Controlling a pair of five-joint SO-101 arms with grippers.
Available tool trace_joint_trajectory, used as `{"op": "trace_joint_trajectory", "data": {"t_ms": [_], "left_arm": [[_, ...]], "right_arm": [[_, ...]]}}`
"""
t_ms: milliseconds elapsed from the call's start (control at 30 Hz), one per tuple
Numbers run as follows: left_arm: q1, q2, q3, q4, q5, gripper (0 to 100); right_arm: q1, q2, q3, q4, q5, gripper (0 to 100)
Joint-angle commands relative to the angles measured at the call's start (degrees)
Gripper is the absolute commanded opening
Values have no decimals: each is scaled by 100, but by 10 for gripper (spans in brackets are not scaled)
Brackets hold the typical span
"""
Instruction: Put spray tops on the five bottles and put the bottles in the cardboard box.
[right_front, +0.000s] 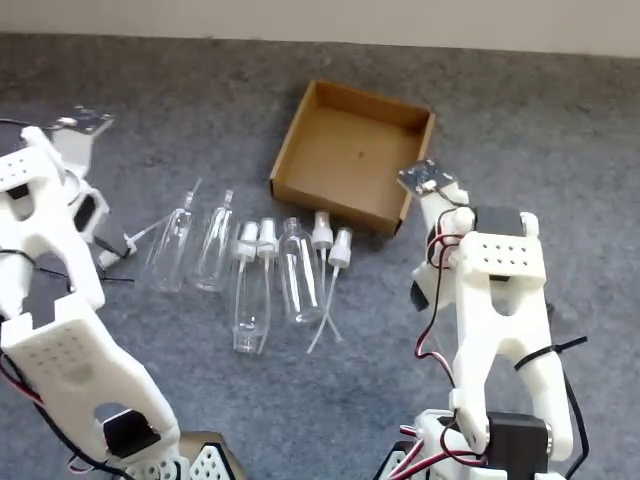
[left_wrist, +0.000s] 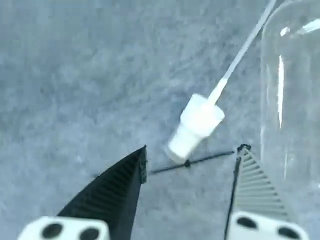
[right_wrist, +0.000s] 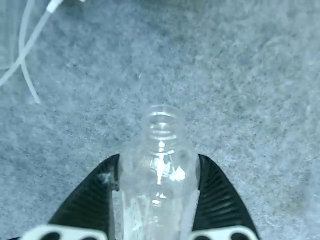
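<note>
Right gripper is clamped on the shoulders of an uncapped clear bottle, whose lower body is cut off at the view's edge. Left gripper hangs wide open and empty just over a loose white spray top on the grey carpet; its dip tube runs out of view beside a half-seen second bottle. 4 bottles lie near the cardboard box.
</note>
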Motion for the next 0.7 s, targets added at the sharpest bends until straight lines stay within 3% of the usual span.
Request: {"op": "trace_joint_trajectory", "data": {"t_ms": [0, 300, 433, 667], "left_arm": [[277, -330, 268, -615, -369, 267], [558, -330, 1200, -1618, -519, 257], [585, -330, 1429, -1600, -475, 150], [295, -391, 1560, -1178, 571, 114]], "right_arm": [[-40, -233, -22, -40, -62, 5], [-40, -233, -22, -48, -62, 5], [-40, -233, -22, -48, -53, 5], [-40, -233, -22, -48, -53, 5]]}}
